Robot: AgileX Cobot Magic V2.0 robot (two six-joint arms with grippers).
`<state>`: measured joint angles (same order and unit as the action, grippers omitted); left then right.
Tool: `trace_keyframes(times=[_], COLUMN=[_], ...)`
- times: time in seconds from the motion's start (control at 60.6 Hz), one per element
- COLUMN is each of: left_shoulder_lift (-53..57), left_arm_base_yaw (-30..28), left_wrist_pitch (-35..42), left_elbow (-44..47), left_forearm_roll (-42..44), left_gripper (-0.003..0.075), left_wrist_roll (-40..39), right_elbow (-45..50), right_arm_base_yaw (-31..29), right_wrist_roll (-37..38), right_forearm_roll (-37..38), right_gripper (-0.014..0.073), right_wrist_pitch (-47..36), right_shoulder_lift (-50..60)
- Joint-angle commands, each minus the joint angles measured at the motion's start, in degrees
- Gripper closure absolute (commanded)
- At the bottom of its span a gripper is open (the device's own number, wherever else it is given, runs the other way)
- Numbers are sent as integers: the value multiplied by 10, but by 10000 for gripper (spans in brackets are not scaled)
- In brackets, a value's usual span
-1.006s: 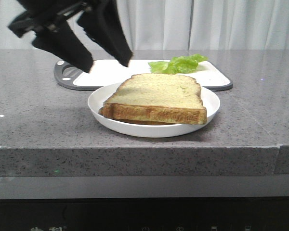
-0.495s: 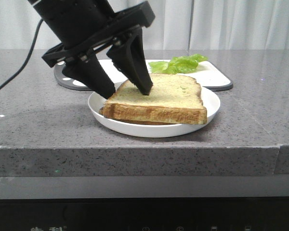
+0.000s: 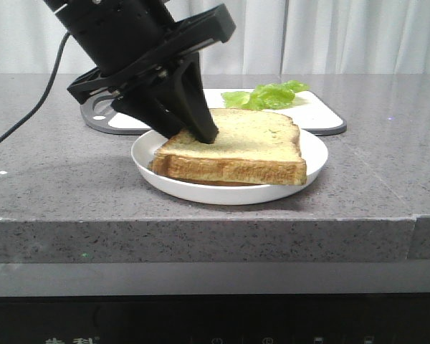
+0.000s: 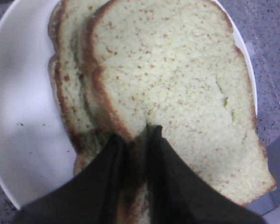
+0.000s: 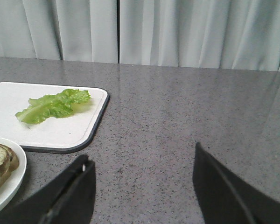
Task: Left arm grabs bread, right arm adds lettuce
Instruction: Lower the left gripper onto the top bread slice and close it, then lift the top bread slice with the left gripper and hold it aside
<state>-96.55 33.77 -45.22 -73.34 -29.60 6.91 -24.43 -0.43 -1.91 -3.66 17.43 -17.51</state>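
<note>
Pinching the crust edge of the top bread [image 3: 238, 143] slice, the left gripper [image 4: 135, 140] has its pointed fingers nearly closed. The bread lies on the white plate [image 3: 312, 154], over a thinner slice [image 4: 67, 93]. Behind the plate, the lettuce [image 3: 265, 95] rests on a white board [image 3: 319, 115]. The right gripper [image 5: 142, 186] hangs wide open, well away from the plate.

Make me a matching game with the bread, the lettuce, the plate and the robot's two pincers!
Things:
1. bread
2. lettuce
3. left pincer
4. right pincer

States:
A. open above bare counter
B. on the white board
C. closed on the top slice's edge
D. stacked on the plate

Pairs: 1-D, 2-B, 3-C, 4-A
</note>
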Motion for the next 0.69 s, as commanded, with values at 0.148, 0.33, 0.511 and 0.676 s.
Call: trace_keyframes(times=[0.148,0.33,0.511,0.676], left_shoulder_lift=[23,61,116,169], left_arm_base_yaw=[2,1,0,-1], left_wrist_pitch=[15,16,27,53], left_elbow=[-15,-15,-12,18], left_forearm_roll=[-9,-9,-9,0], left_gripper=[740,740,739,740], left_wrist_roll=[1,1,1,1], right_elbow=[-20,-20,-20,-20], right_arm_base_yaw=[-3,-3,-3,-3], right_wrist_roll=[-2,-2,-2,-2], right_forearm_roll=[4,4,4,4], right_gripper=[117,117,117,117], right_wrist_pitch=[-50,-50,-50,-49], right_shoulder_lift=[-10,-10,-10,-10])
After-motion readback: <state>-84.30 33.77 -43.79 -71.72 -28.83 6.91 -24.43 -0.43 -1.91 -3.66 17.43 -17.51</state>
